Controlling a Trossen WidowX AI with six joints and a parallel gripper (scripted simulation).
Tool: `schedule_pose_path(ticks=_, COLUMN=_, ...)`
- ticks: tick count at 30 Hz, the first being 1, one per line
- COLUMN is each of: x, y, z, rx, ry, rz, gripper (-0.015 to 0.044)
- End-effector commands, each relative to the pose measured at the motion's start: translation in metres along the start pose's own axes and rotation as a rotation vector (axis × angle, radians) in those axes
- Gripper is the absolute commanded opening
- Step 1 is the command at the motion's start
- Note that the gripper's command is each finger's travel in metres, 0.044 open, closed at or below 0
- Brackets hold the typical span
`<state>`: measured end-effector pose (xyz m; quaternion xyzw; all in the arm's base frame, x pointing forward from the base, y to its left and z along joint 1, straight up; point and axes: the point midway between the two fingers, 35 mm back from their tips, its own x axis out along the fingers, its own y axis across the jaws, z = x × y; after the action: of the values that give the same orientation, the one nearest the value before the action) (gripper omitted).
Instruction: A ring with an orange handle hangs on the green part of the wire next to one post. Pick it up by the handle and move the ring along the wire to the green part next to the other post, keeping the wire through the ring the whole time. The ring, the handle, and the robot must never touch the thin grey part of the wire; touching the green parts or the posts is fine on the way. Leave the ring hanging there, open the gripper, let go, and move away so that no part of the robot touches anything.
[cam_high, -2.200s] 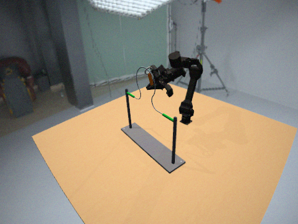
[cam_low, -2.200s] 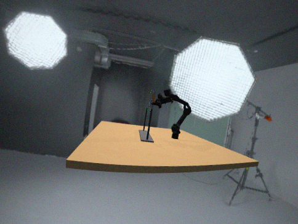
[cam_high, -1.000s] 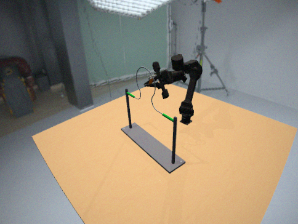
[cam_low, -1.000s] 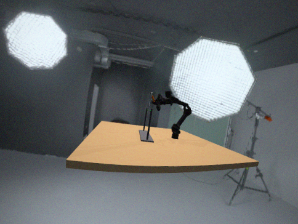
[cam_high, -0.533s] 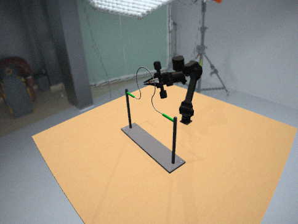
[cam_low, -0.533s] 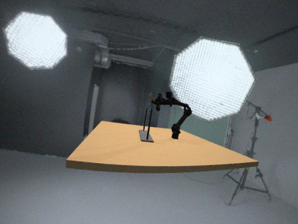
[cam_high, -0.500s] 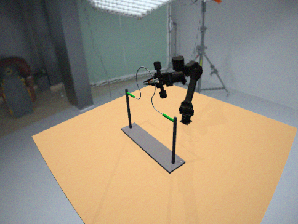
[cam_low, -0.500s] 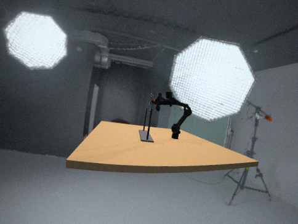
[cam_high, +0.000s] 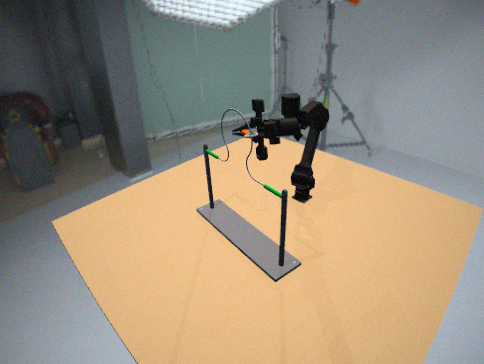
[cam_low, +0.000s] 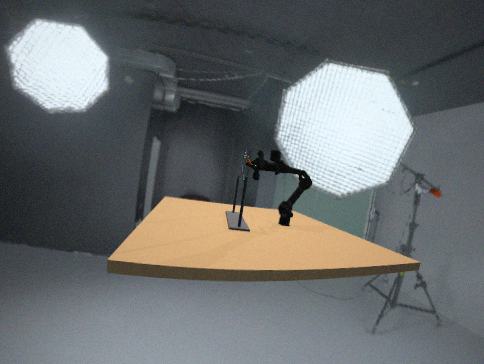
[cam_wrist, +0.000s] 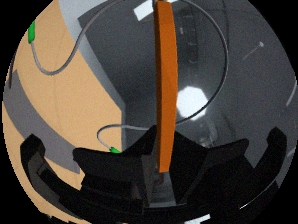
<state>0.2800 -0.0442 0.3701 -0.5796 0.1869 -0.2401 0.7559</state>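
The orange handle (cam_high: 245, 132) (cam_low: 249, 161) (cam_wrist: 167, 85) is between the fingers of my gripper (cam_wrist: 158, 128), which is shut on it. In the top view the handle lies nearly level and the pale ring (cam_high: 252, 134) is around or beside the near-right side of the wire's arch, high above its green end; whether they touch is too small to tell. In the wrist view the ring is mostly out of frame at the top. The grey wire (cam_high: 223, 131) (cam_wrist: 227, 60) runs between the far-left green part (cam_high: 212, 154) and the near-right green part (cam_high: 273, 190).
A dark far-left post (cam_high: 209, 180) and a near-right post (cam_high: 283, 227) stand on a grey base plate (cam_high: 240, 240) (cam_low: 235, 221) on the tan table (cam_high: 150, 280) (cam_low: 180, 250). The arm reaches in from its base at the right. The wire's arch passes close to the fingers.
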Motion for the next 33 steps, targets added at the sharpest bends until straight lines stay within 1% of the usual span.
schedule_pose_path(ticks=1, x=-0.001, y=-0.003, z=-0.001, rx=-0.041, ry=-0.002, rz=-0.027, gripper=-0.0150)
schedule_pose_path(ticks=33, x=0.000, y=-0.017, z=0.002, rx=-0.419, ry=-0.049, rz=-0.223, gripper=-0.0150)
